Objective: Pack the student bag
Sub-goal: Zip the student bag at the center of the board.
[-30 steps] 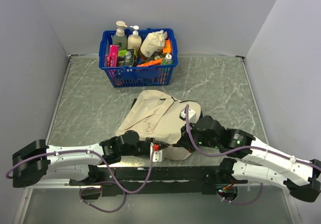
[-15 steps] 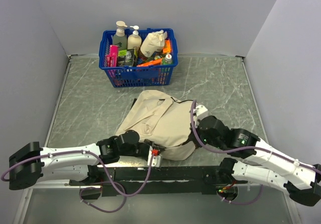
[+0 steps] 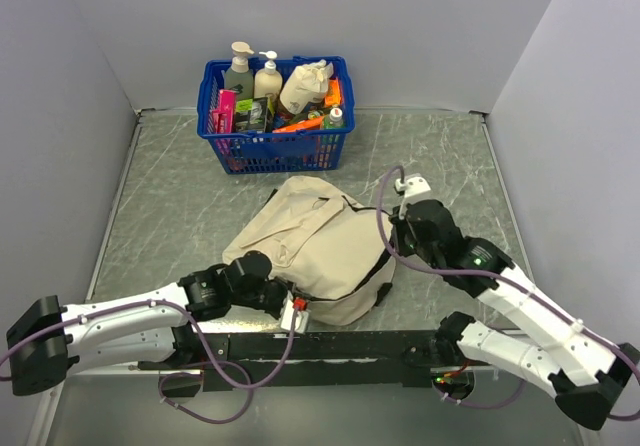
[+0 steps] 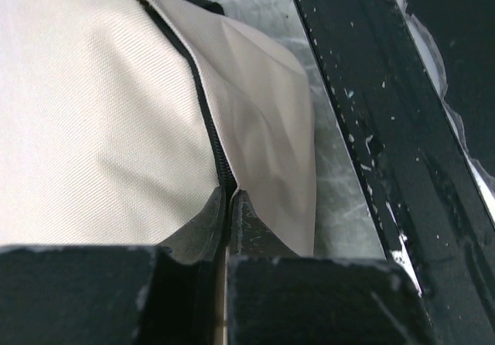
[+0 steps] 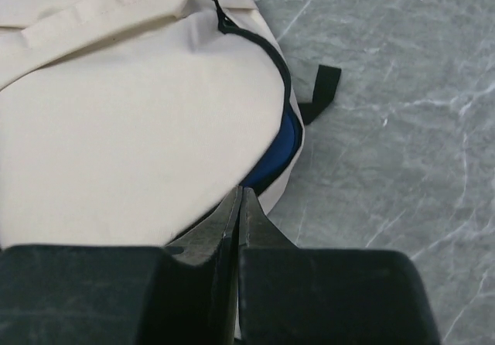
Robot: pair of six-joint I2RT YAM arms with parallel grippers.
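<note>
At the middle of the counter (image 3: 440, 156), toward its near edge, the student bag (image 3: 315, 246) lies slumped between the two arms.

Left pincer (image 4: 230, 202): clenched at the bag's near edge, tips meeting on the black zipper (image 4: 203, 105) and apparently nipping the seam cloth.

Right pincer (image 5: 239, 199): clenched at the bag's right edge, on the lip of the opening, where something blue (image 5: 280, 150) shows inside.

Step in hand, as judged: parting the mouth so that goods can go in.

Advice: draw the two grips apart gently and slightly upward. The cloth is limp and will fold instead of standing open, so tension should be even. A pull along the zipper teeth risks slipping off the thin seam.

Materials: beige woven canvas, matte and soft, creasing readily. The flat strap (image 5: 100, 16) is of the same cloth, and there is a black webbing tab (image 5: 321, 90). The counter is grey-green, marbled and smooth.

Far of the bag, well apart, a rigid blue plastic basket (image 3: 275, 151) with lattice walls holds pump bottles (image 3: 240, 66).
</note>
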